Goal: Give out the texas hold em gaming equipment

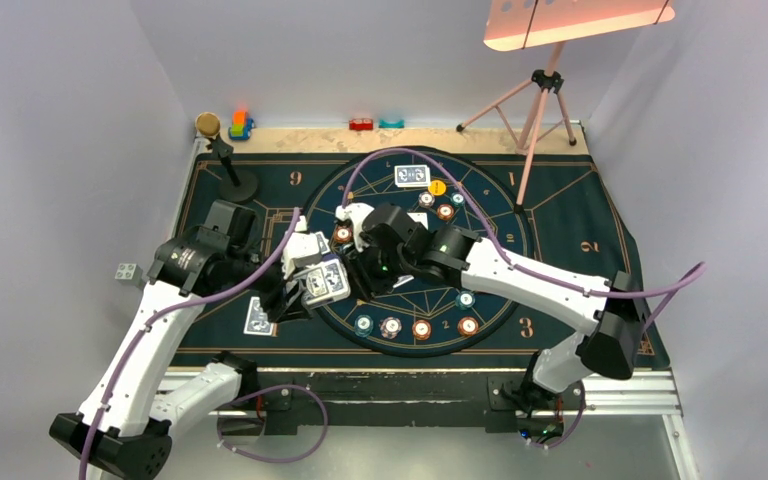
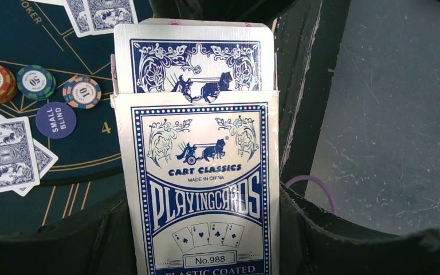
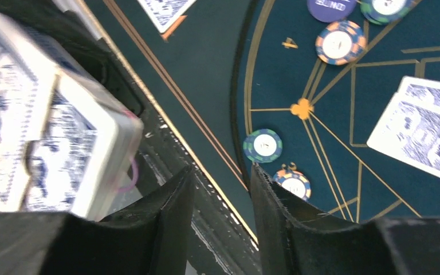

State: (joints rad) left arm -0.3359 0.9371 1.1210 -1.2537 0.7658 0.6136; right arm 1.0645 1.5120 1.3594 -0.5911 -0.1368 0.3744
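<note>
Blue-and-white cardboard playing-card box clenched in left gripper, blue-backed cards protruding from its open top, right gripper parted and empty, just beside it

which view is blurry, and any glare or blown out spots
right wrist view: the card box is smeared by motion blur, the teal chip sharper; left wrist view: crisp, box print readable; top external view: the pink panel on the tripod is not blown out.
</note>
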